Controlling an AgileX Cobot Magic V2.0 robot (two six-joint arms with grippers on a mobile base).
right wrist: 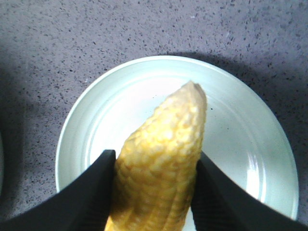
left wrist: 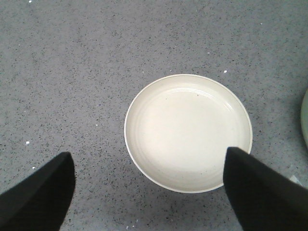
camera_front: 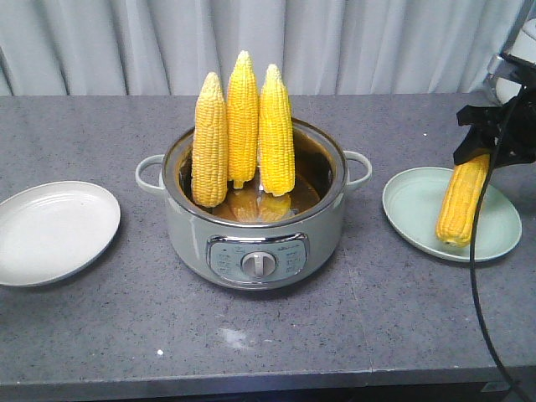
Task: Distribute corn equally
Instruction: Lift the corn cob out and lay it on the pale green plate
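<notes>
Three cobs of corn (camera_front: pixel 243 117) stand upright in the grey cooker pot (camera_front: pixel 188 230) at the table's middle. A fourth cob (camera_front: pixel 462 201) hangs tilted over the pale green plate (camera_front: pixel 498 226) on the right, lower end down at the plate's surface. My right gripper (camera_front: pixel 486 138) is shut on its upper end. In the right wrist view the black fingers (right wrist: pixel 96 187) press both sides of the cob (right wrist: pixel 166 144) above the plate (right wrist: pixel 250 125). My left gripper (left wrist: pixel 149 154) hangs open off to the side of the bare white plate (left wrist: pixel 187 120); that plate (camera_front: pixel 50 234) lies at the left.
A black cable (camera_front: pixel 475 285) hangs from the right arm past the table's front edge. A white part of the right arm shows at the back right. The pot's handles (camera_front: pixel 149 172) stick out sideways. A grey curtain hangs behind.
</notes>
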